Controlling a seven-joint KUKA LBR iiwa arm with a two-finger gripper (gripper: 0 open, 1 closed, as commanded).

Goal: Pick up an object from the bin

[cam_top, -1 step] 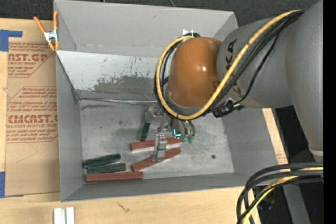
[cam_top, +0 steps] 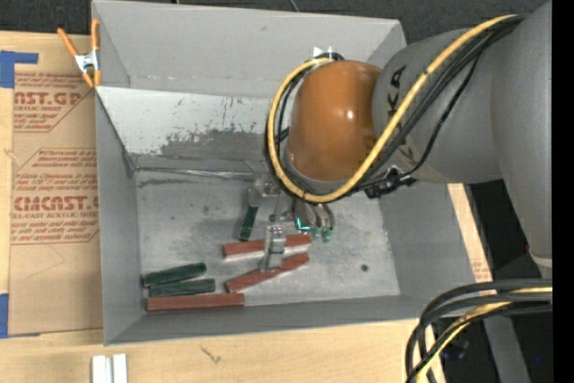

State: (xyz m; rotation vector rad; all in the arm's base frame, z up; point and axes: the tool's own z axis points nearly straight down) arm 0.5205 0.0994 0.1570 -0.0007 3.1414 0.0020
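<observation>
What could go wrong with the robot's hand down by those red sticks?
1. The gripper sits low right by the upper red-brown stick and the lower red-brown stick, which lie close together. It might nudge one away or snag both.
2. The dark green stick just behind it could get bumped.
3. The sticks look thin and flat on the bin floor, so one might slip out.

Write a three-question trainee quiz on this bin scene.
1. True or false: the tool sits low among the reddish-brown sticks.
2. The two sticks side by side on the bin's floor, lower left in the view, are: A dark green, B yellow, C white.
3. Fill in: the lone stick nearest the view's bottom edge lies ___ of the tool in the view.
Key: 1 true; 2 A; 3 left.
</observation>
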